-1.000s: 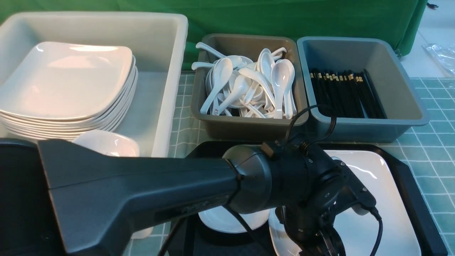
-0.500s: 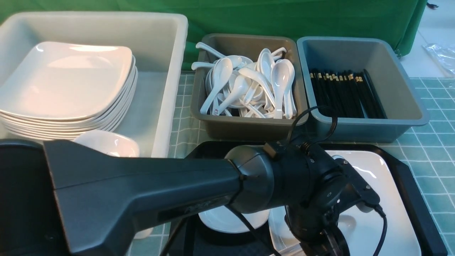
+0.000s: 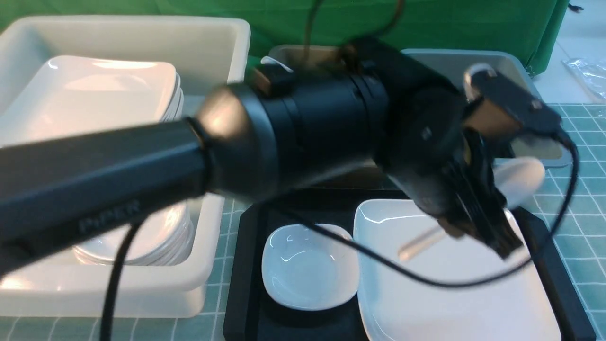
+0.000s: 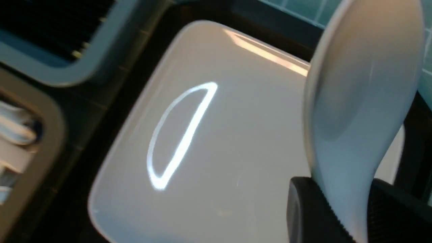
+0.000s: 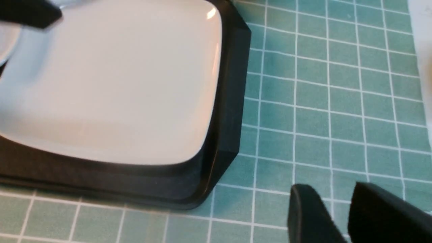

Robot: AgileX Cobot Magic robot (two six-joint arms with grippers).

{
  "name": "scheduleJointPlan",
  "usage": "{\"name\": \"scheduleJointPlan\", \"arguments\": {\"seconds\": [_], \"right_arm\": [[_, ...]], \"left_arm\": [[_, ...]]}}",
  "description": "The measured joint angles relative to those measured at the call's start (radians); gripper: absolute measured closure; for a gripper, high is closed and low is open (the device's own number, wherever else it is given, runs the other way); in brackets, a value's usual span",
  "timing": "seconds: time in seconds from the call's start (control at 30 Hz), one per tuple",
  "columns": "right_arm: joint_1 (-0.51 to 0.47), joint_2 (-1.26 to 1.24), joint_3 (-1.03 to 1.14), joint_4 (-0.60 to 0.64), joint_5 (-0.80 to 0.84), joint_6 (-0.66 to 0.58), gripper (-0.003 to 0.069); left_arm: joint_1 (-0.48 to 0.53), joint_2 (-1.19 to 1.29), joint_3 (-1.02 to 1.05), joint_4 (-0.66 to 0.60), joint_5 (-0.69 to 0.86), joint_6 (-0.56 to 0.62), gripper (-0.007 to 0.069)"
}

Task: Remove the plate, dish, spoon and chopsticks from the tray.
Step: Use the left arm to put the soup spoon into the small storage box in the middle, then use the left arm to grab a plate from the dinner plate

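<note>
Teal checked cloth [image 5: 320,101] covers the bench. Nearest item: the right hand [image 5: 341,219], hanging over the cloth beside a clipped corner of the tray. Its fingers are parted with nothing between them. It is likely kept off the tray to leave the left arm room.

Black tray [image 3: 244,265], raised rim. It carries two white pieces side by side, the dish [image 3: 307,265] on the left and the plate [image 3: 450,293] on the right. Both are empty. Their rims are close, but whether they touch cannot be told. No chopsticks show on the visible part of the tray.

Left hand [image 3: 502,239], above the plate's far half, closed on the spoon [image 3: 520,177] at its handle. The spoon's bowl juts clear of the fingers, in the air over the plate. Gripping the handle probably lets the bowl drop away cleanly on release. The front view is blurred here.

Behind the tray stand two bins.
- The grey bin [image 4: 33,128] holds white spoons and is the likely destination for the held spoon.
- The blue-grey bin [image 4: 67,74] holds black chopsticks [image 4: 50,30] with gold bands.

Each bin holds one kind of ware, which explains the layout.

Far left: a white tub [image 3: 208,38] with stacked plates [image 3: 90,94], presumably where the plate and dish belong.

Green drape [image 3: 473,23] at the back.
</note>
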Motion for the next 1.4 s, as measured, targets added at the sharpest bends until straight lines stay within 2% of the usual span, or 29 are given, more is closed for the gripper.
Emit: {"name": "scheduleJointPlan", "arguments": {"seconds": [0.17, 0.43, 0.7, 0.83, 0.9, 0.97, 1.03, 1.1, 1.23, 1.3, 1.4], "right_arm": [[0.0, 0.0, 0.0, 0.0, 0.0, 0.003, 0.0431], [0.0, 0.0, 0.0, 0.0, -0.025, 0.003, 0.0431], [0.0, 0.0, 0.0, 0.0, -0.06, 0.003, 0.0431], [0.0, 0.0, 0.0, 0.0, -0.06, 0.003, 0.0431], [0.0, 0.0, 0.0, 0.0, -0.06, 0.003, 0.0431], [0.0, 0.0, 0.0, 0.002, -0.06, 0.004, 0.0431], [0.0, 0.0, 0.0, 0.002, -0.059, 0.004, 0.0431], [0.0, 0.0, 0.0, 0.005, -0.052, 0.004, 0.0431], [0.0, 0.0, 0.0, 0.007, -0.044, 0.004, 0.0431], [0.0, 0.0, 0.0, 0.008, -0.044, 0.004, 0.0431], [0.0, 0.0, 0.0, 0.008, -0.044, 0.004, 0.0427]], "left_arm": [[0.136, -0.001, -0.031, 0.01, -0.077, 0.0, 0.0449], [0.367, 0.119, -0.113, -0.044, -0.324, 0.0, 0.0449], [0.499, 0.317, -0.284, -0.053, -0.388, -0.035, 0.0449], [0.52, 0.373, -0.33, -0.044, -0.394, -0.05, 0.0429], [0.519, 0.386, -0.336, -0.021, -0.389, -0.05, 0.0377], [0.519, 0.39, -0.336, -0.014, -0.377, -0.05, 0.0284], [0.519, 0.389, -0.336, -0.013, -0.368, -0.05, 0.0235], [0.519, 0.375, -0.337, -0.025, -0.337, -0.051, 0.015], [0.519, 0.306, -0.337, -0.062, -0.243, -0.051, 0.0088], [0.519, 0.28, -0.337, -0.064, -0.21, -0.051, 0.0095], [0.511, 0.17, -0.34, -0.066, -0.07, -0.008, 0.0251]]}}
